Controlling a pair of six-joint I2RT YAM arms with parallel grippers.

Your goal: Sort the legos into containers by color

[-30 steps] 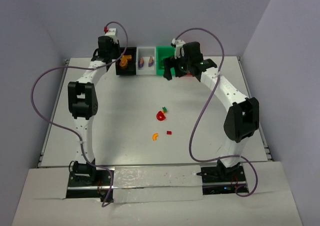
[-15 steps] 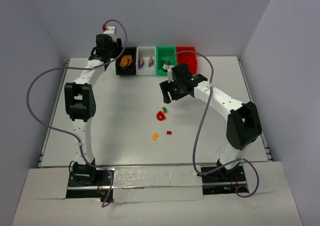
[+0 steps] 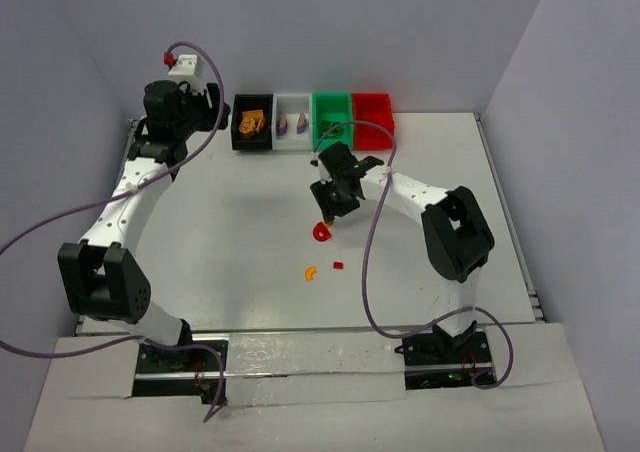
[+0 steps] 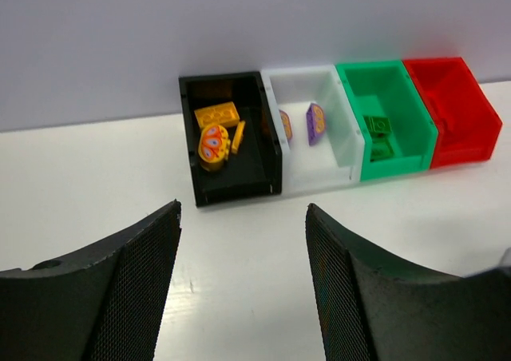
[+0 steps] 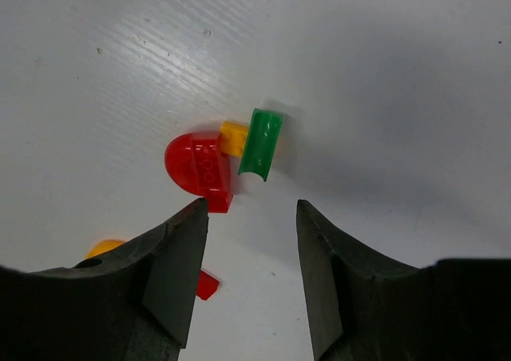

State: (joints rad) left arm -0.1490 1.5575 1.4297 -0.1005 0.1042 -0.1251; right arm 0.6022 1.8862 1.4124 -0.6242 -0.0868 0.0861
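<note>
Left gripper [image 4: 242,217] – jaws apart, nothing between them, hovering over table [image 3: 220,232] short of bin row. Right gripper [image 5: 249,217] – jaws apart, empty, above cluster at mid-table: red half-round piece [image 5: 200,165], small yellow brick [image 5: 234,137] touching it, green curved piece [image 5: 262,143] against yellow brick. Orange curved piece [image 3: 311,271] and small red brick [image 3: 338,266] loose nearby, toward near edge. Bins side by side at far edge: black bin [image 4: 239,192] holds orange-yellow pieces [image 4: 215,137], white bin [image 4: 315,181] purple pieces [image 4: 314,123], green bin [image 4: 391,168] green bricks [image 4: 378,129]; red bin [image 4: 463,149] contents unclear.
</note>
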